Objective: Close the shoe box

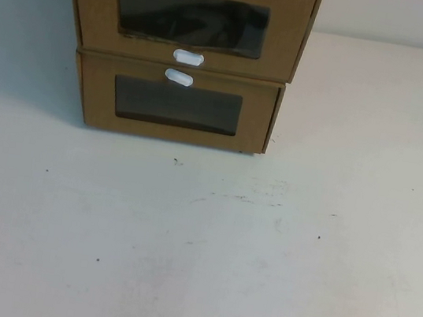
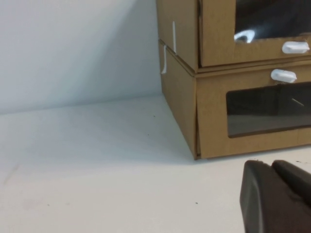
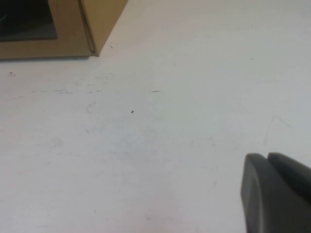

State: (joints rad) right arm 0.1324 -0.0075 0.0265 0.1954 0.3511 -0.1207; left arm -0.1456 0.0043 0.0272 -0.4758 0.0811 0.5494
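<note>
Both pincers, left pincer [image 2: 277, 194] and right pincer [image 3: 277, 194], hang low over the tabletop [image 1: 197, 252]; whether they are apart cannot be told. Pushing the shoe box [image 1: 189, 16] off-centre could skew it.

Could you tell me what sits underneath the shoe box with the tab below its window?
The shoe box rests on a similar cardboard box, tab above its window. That box's contents are too dark to see.
</note>
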